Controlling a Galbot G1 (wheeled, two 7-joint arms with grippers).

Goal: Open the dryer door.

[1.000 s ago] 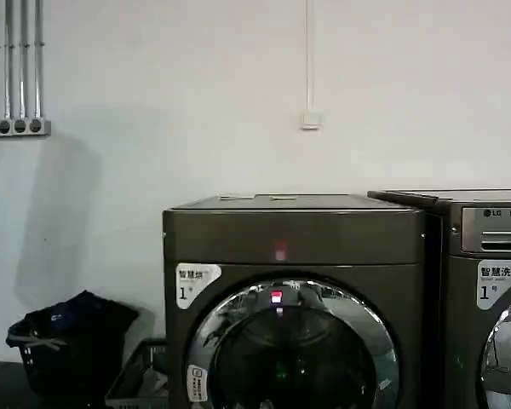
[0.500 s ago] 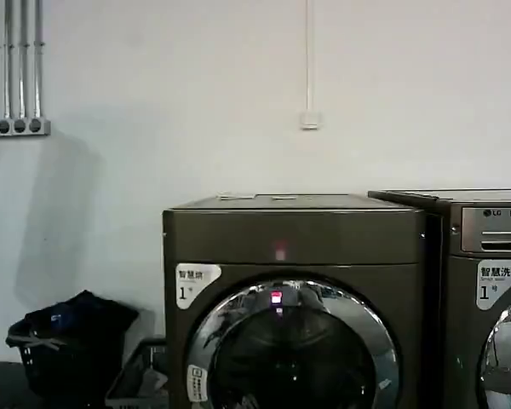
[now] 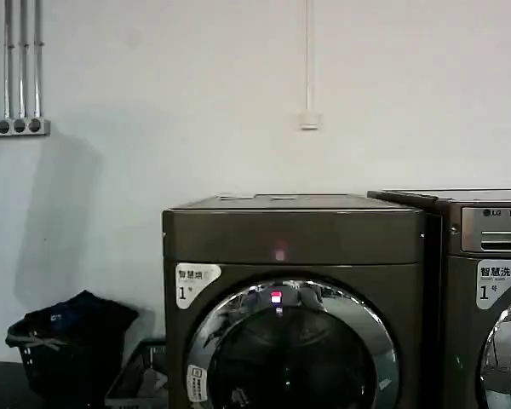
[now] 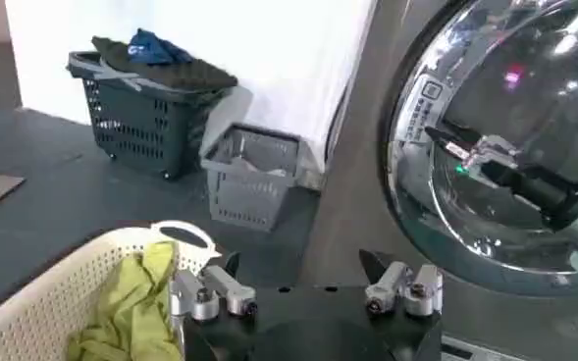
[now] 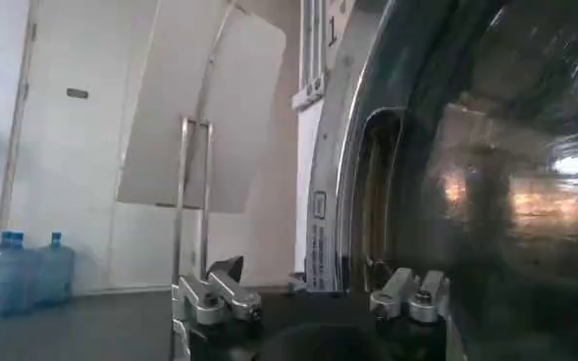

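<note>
The dark bronze-grey dryer (image 3: 294, 234) stands at the middle of the wall, a small reddish light on its front. The dryer door (image 3: 294, 354) sits flush and closed, a chrome rim around dark glass. My left gripper (image 4: 301, 265) hangs open and empty, low in front of the door (image 4: 524, 78) and to its left. My right gripper (image 5: 303, 270) is open, close against the door's chrome rim (image 5: 333, 186), beside a recess (image 5: 367, 196) in it. In the left wrist view the right gripper (image 4: 460, 147) lies across the door glass, fingers toward the rim.
A similar machine with a silver LG panel (image 3: 494, 256) stands to the right. A dark basket of clothes (image 4: 146, 113) and a grey basket (image 4: 254, 172) sit on the floor to the left. Under my left gripper is a cream basket (image 4: 82, 294) with green cloth. Water bottles (image 5: 28, 270) stand farther off.
Only the reflections in the door glass shift slightly; the door stays shut.
</note>
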